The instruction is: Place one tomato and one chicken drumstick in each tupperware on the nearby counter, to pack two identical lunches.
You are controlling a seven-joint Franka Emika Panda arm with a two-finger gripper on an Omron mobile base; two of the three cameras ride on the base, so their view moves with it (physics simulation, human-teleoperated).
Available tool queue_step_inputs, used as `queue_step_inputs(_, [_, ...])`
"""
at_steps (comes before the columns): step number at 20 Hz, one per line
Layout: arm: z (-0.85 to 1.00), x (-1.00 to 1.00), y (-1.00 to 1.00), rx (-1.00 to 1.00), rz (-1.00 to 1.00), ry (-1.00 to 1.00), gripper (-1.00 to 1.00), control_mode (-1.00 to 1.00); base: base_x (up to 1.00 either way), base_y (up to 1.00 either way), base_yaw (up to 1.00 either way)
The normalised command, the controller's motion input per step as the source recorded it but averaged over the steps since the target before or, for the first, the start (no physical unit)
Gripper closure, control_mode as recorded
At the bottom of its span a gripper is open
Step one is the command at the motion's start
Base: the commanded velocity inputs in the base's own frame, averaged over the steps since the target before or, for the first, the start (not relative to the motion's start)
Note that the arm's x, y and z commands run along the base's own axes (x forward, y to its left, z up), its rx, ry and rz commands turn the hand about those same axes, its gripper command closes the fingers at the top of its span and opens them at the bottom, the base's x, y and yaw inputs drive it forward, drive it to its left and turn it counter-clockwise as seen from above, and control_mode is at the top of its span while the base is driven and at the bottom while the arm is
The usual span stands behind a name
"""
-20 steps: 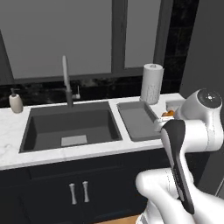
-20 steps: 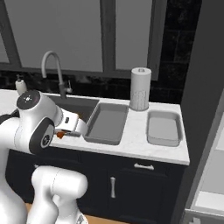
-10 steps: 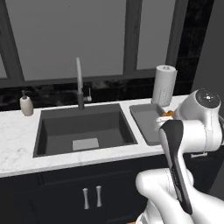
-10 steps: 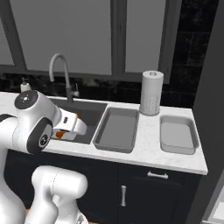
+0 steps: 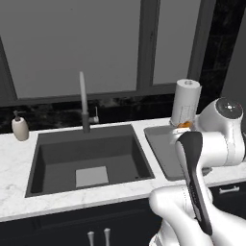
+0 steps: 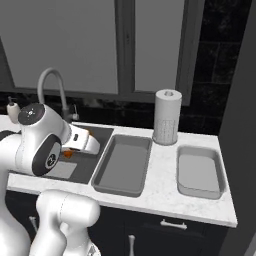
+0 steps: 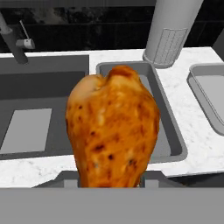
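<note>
While the arm stands raised in front of the counter, its gripper is clenched on a chicken drumstick, whose thick browned end rises straight up from between the jaws in the hand view. Only an orange sliver of that drumstick peeks past the white wrist in the right base view, and another in the left base view.

Just beyond the jaws and a little to their right lies the near tupperware, a shallow grey tray on the white marbled stone; the drumstick hangs above the sink's edge beside it, not touching it. Farther right of the jaws, well apart, sits the second tupperware. Neither tray has any food showing in it.

Ahead of the jaws, between the two trays and set back toward the wall, stands a paper-towel roll, upright. To the left of the jaws opens the dark sink, with a pale square at its bottom. A faucet rises behind the basin, and a small soap bottle stands far left on the stone
</note>
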Motion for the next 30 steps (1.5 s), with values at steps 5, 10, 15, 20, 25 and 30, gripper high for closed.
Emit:
queue_step_inputs(5, [0.00,0.00,0.00,0.00,0.00,0.00,1.00,1.00,0.57,-0.02,0.00])
queue_step_inputs(10, [0.00,0.00,0.00,0.00,0.00,0.00,1.00,1.00,0.51,-0.08,0.00])
queue_step_inputs(15, [-0.15,0.72,-0.29,0.05,0.00,0.00,1.00,-1.00,0.00,0.00,0.00])
queue_step_inputs(20, [-0.36,0.78,-0.33,0.02,0.00,0.09,1.00,-1.00,0.00,0.00,0.00])
queue_step_inputs(25, [-0.74,0.80,-0.54,0.00,0.00,0.18,1.00,-1.00,0.00,0.00,0.00])
queue_step_inputs(30, [-0.82,0.53,-0.22,0.00,0.00,0.14,1.00,-1.00,0.00,0.00,0.00])
